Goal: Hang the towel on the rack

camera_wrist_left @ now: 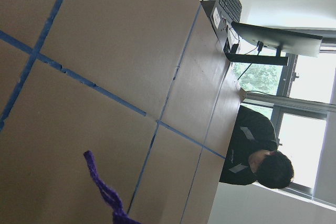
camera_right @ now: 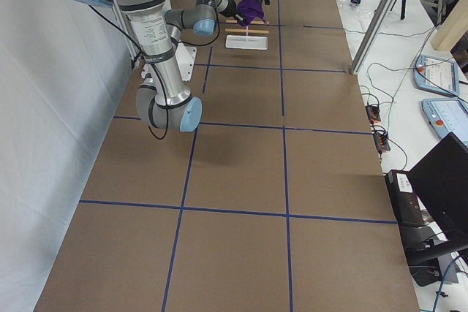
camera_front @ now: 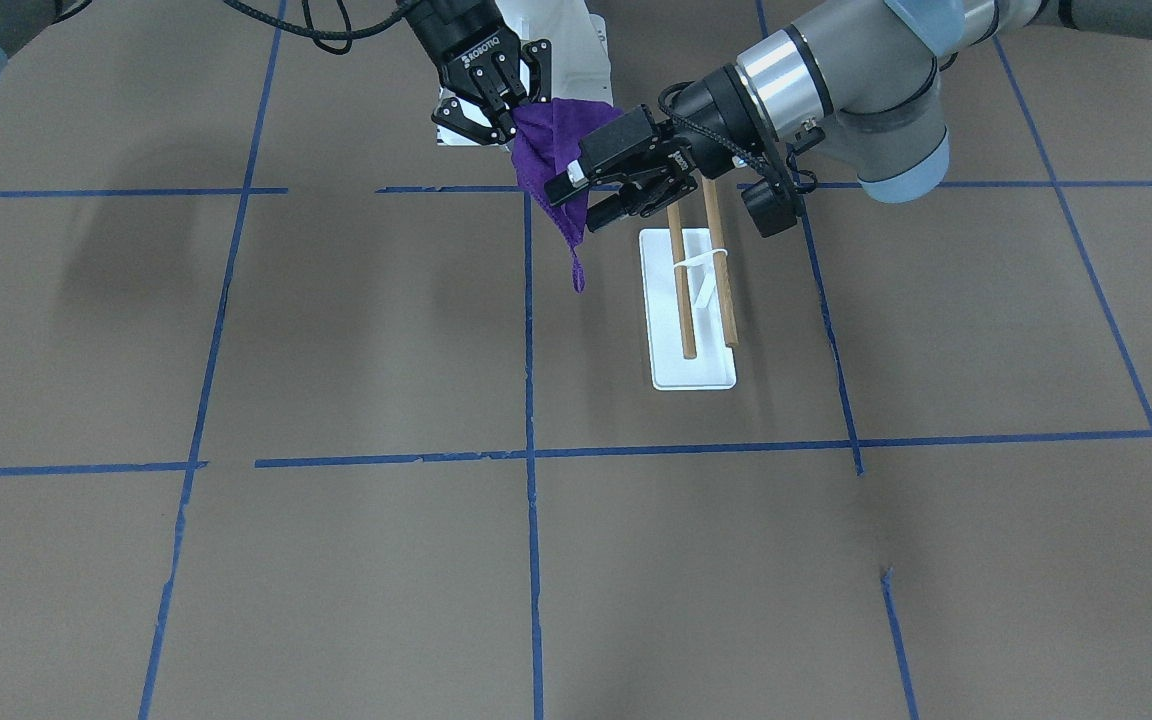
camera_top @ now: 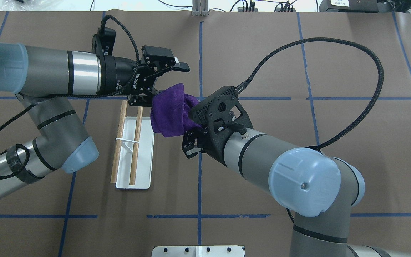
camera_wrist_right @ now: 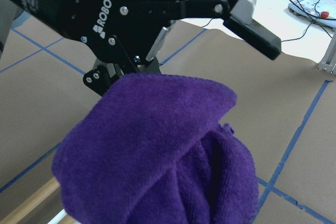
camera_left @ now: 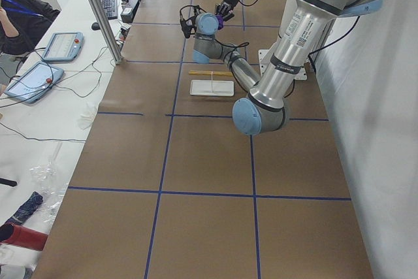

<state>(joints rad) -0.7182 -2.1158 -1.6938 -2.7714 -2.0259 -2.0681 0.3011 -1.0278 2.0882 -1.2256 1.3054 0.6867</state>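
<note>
The purple towel [camera_front: 548, 150] hangs bunched in the air, one corner drooping down, beside the rack's far end. My right gripper [camera_front: 508, 122] is shut on its top edge. It fills the right wrist view [camera_wrist_right: 157, 150]. My left gripper [camera_front: 573, 205] is open, its jaws spread at the towel's side toward the rack, and its black fingers [camera_wrist_right: 252, 24] show behind the towel. The rack [camera_top: 145, 157] stands on the table with a white base and two brown rods [camera_top: 135, 142]; nothing hangs on them. The towel [camera_top: 170, 114] is just right of the rods in the overhead view.
Brown paper with blue tape lines [camera_front: 529, 330] covers the table. The white robot pedestal [camera_front: 576, 40] stands behind the grippers. A seated person [camera_wrist_left: 257, 156] and monitor show beyond the table's end in the left wrist view. Tablets [camera_left: 39, 76] lie on a side table.
</note>
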